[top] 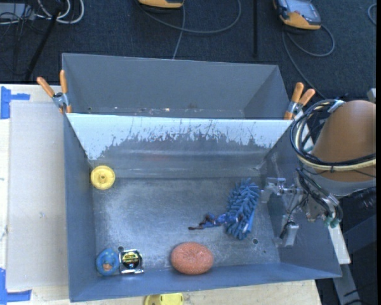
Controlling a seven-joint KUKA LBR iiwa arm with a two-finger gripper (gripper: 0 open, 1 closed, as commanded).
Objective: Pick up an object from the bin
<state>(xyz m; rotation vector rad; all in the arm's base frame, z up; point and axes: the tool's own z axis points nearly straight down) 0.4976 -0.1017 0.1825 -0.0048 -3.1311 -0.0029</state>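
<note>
Where arm comes in from right, gripper (283, 210) hangs over right sloping wall of bin (178, 100), low near floor. Fingers stand apart, nothing between them. Nearest thing is blue bristly brush (242, 207), just left of gripper, lying tilted on bin floor, its thin dark end pointing left. Reddish round sponge (192, 258) lies near front wall, apart from gripper. Yellow-black tape measure (131, 260) touches blue round thing (106, 261) in front left corner. Yellow disc (102, 177) sits at left wall.
</note>
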